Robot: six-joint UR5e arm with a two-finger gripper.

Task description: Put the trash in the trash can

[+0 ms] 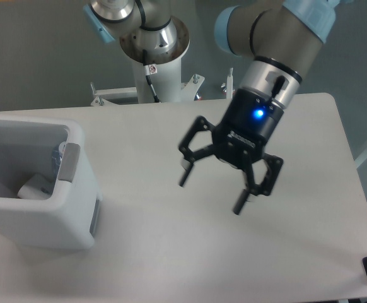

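Empty gripper (pixel 210 192) hangs over a bare white surface (pixel 309 252), fingers (pixel 184 177) apart.
Trash appears to lie in the bin (pixel 70 233) at left: a white wad (pixel 35 186), a bluish bottle edge (pixel 58 153). A low sweep leftward could clip the bin. Beyond: grey floor (pixel 32 57), arm pedestal (pixel 155 47).

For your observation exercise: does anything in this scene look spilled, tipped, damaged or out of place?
Nothing stands out. The trash can stands upright with items inside, and the open gripper hangs empty over the table.
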